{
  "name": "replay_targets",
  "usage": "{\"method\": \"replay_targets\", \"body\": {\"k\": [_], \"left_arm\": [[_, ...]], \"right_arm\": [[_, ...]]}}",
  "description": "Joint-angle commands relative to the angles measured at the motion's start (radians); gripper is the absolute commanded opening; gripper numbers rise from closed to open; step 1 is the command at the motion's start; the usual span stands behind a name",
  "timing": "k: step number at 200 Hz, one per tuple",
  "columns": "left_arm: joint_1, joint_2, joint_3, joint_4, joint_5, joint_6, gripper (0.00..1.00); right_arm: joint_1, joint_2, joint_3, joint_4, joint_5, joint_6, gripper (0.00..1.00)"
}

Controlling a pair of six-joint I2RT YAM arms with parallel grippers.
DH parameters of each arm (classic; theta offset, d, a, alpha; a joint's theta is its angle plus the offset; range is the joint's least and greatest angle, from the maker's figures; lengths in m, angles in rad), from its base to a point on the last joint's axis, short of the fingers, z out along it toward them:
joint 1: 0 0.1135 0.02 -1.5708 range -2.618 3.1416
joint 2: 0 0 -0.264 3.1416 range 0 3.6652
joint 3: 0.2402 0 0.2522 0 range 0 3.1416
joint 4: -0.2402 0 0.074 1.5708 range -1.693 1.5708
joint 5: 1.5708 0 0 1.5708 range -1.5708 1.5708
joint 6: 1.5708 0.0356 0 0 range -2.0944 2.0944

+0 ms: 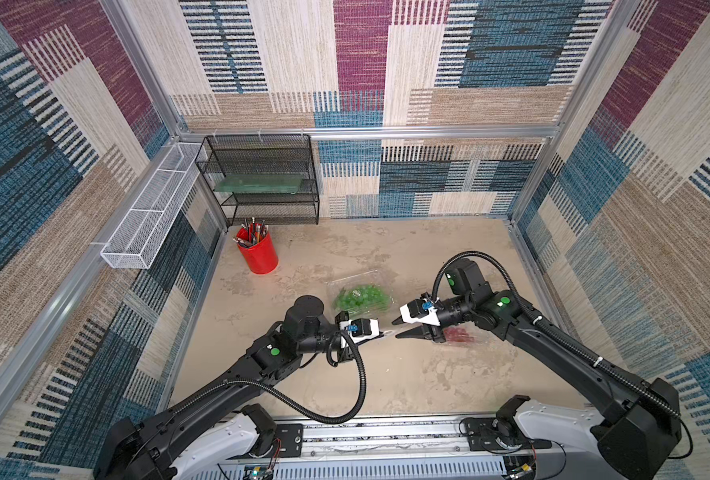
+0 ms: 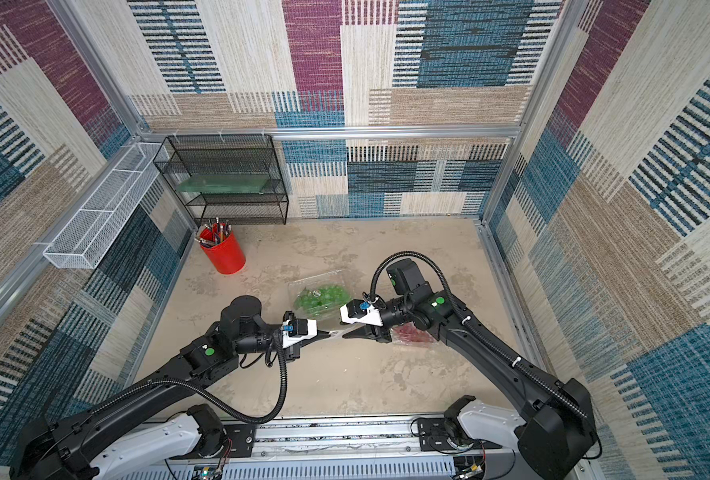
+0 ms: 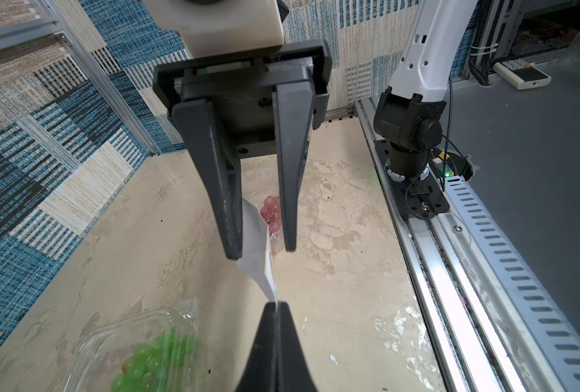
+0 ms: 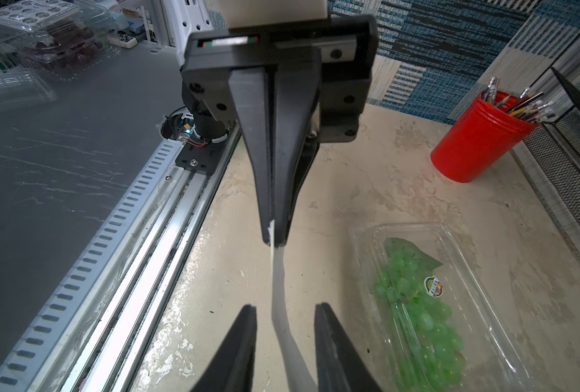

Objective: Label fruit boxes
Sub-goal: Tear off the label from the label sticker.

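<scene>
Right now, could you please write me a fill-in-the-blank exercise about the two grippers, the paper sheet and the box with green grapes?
1. The right gripper is ____, its jaws on either side of the white paper sheet.
2. The left gripper is ____ on that sheet.
3. The round sticker sits on the lid of the clear plastic box whose grapes are ____.
4. The round pencil cup is ____.

Missing words: open, shut, green, red.

Left fingers (image 4: 256, 152) tight together, right fingers (image 3: 220, 190) apart, tips perhaps almost touching.
</scene>
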Motion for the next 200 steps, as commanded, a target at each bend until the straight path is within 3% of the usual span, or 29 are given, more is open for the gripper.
{"method": "replay_targets", "body": {"k": [1,25,43,62,104,200], "left_arm": [[-0.002,0.003,0.012,-0.010,0.006,0.007,0.00],[-0.004,0.003,0.018,-0.021,0.006,-0.003,0.01],[-0.003,0.006,0.035,-0.058,0.006,-0.011,0.15],[-0.004,0.010,0.056,-0.115,0.016,0.001,0.21],[-0.004,0.030,0.085,-0.194,0.024,0.021,0.21],[-0.003,0.055,0.101,-0.218,0.034,0.043,0.14]], "right_arm": [[-0.001,0.004,0.010,-0.033,-0.019,-0.021,0.15],[-0.002,0.011,0.024,-0.043,-0.011,-0.035,0.00],[0.000,0.015,0.039,-0.064,0.012,-0.052,0.00],[0.006,0.022,0.056,-0.097,0.052,-0.077,0.00],[0.054,0.048,0.097,-0.159,0.150,-0.120,0.00],[0.063,0.058,0.126,-0.174,0.109,-0.152,0.00]]}}
